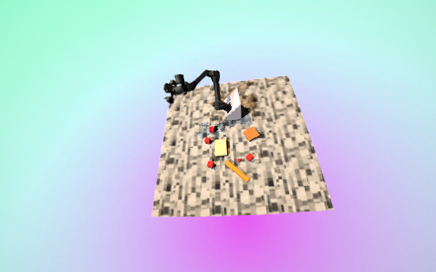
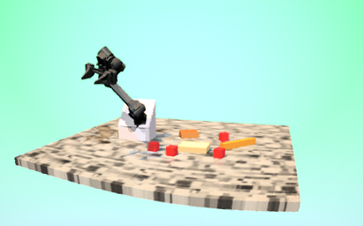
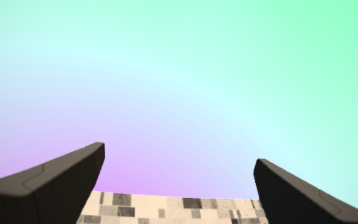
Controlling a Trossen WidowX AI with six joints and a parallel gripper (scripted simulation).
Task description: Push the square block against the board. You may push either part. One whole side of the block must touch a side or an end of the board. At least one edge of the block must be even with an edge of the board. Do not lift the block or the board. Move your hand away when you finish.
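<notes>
An orange square block (image 1: pixel 251 133) (image 2: pixel 189 133) lies flat near the middle of the patterned table (image 1: pixel 289 184) (image 2: pixel 251 181) (image 3: pixel 175 212). A long orange board (image 1: pixel 238 171) (image 2: pixel 238 142) lies apart from it, nearer the front, at a slant. A pale yellow flat slab (image 1: pixel 221 147) (image 2: pixel 194 146) lies between them, to the left. My gripper (image 1: pixel 168 93) (image 2: pixel 89 72) (image 3: pixel 181 158) is open and empty. It is raised high at the table's far left corner, far from the block and the board. The wrist view shows only the two fingers, a table edge and the background.
Several small red cubes (image 1: pixel 210 164) (image 1: pixel 250 157) (image 2: pixel 153 146) (image 2: pixel 219 153) lie scattered around the slab and the board. A white box (image 1: pixel 234 108) (image 2: pixel 139 126) stands at the arm's base, with a brown patch (image 1: pixel 249 100) beside it.
</notes>
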